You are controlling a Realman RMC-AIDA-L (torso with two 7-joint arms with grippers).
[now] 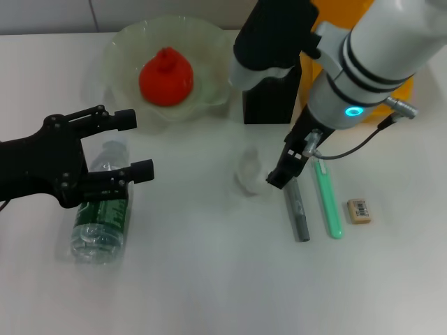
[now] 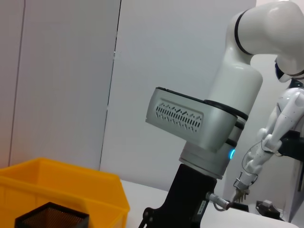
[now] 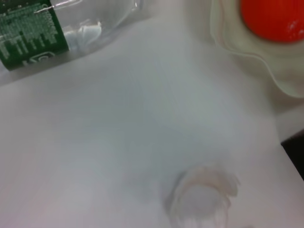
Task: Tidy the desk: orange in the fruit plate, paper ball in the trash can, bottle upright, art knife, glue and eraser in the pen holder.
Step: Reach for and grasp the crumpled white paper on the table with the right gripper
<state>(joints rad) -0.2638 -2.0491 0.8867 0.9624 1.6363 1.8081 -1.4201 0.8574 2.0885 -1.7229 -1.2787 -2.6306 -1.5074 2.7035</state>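
The orange (image 1: pixel 165 78) sits in the pale green fruit plate (image 1: pixel 209 42). A clear bottle (image 1: pixel 101 216) with a green label lies on its side at the left. My black left gripper (image 1: pixel 133 144) hovers open over its neck end. The white paper ball (image 1: pixel 249 171) lies mid-table, and my right gripper (image 1: pixel 281 173) hangs just to its right. A grey art knife (image 1: pixel 298 213), a green glue stick (image 1: pixel 327 199) and the beige eraser (image 1: pixel 359 210) lie side by side at the right. The black mesh pen holder (image 1: pixel 272 98) stands in front of the yellow trash can (image 1: pixel 401 91). The right wrist view shows the paper ball (image 3: pixel 202 199) close below.
The white right arm (image 1: pixel 377 56) reaches over the pen holder and hides most of the trash can. The left wrist view shows the trash can (image 2: pixel 61 190) with the pen holder (image 2: pixel 52 216) before it. Bare white table lies along the front.
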